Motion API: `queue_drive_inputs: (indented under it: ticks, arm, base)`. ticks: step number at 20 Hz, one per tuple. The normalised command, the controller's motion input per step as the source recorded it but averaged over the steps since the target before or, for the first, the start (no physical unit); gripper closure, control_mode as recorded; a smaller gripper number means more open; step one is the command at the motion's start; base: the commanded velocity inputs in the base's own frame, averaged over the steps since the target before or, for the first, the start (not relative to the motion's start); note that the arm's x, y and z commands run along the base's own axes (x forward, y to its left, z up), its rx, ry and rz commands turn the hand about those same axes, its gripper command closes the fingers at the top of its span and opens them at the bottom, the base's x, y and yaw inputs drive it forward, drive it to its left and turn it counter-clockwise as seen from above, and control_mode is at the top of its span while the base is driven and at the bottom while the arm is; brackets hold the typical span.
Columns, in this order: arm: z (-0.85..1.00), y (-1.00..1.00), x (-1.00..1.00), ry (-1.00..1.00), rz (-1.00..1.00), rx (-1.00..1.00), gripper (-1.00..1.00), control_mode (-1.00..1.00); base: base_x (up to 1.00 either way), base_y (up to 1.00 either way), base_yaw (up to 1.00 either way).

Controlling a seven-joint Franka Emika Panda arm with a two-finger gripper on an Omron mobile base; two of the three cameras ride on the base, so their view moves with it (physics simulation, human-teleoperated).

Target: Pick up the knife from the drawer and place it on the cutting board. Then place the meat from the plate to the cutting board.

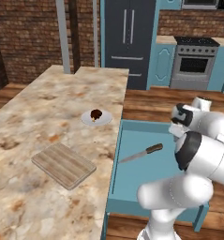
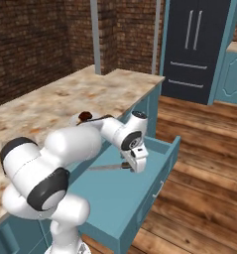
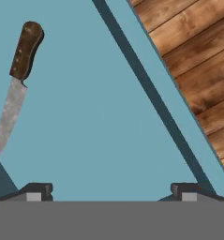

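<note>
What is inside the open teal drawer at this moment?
The knife lies alone on the flat floor of the drawer. The arm covers the drawer's right part, so nothing can be said about that part.

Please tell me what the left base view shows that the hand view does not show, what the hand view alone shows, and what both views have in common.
The left base view alone has the cutting board lying bare on the marble counter, and beyond it the plate with the meat on it. The hand view alone has the gripper close up: its two dark fingers stand wide apart with nothing between them. Both show the knife lying flat on the floor of the open drawer, apart from the gripper, and the wooden floor.
</note>
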Motion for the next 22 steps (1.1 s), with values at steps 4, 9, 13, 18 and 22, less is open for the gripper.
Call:
queue_drive_inputs:
  ticks: [4, 9, 13, 18, 22]
  arm:
    - [-0.19, 0.01, 0.37, 0.02, -0.1, -0.01, -1.0, -1.0]
    - [-0.25, 0.19, 0.48, 0.01, -0.03, -0.06, -1.0, -1.0]
    - [-0.23, 0.14, 0.49, 0.01, 0.0, -0.06, -1.0, -1.0]
    - [-0.28, 0.06, 0.47, 0.04, 0.0, -0.03, -1.0, -1.0]
    - [-0.3, 0.0, 0.39, 0.03, 0.0, -0.01, -1.0, -1.0]
  base:
    - [0.0, 0.0, 0.0]
    - [0.0, 0.0, 0.0]
    - [0.0, 0.0, 0.0]
    - [0.0, 0.0, 0.0]
    - [0.0, 0.0, 0.0]
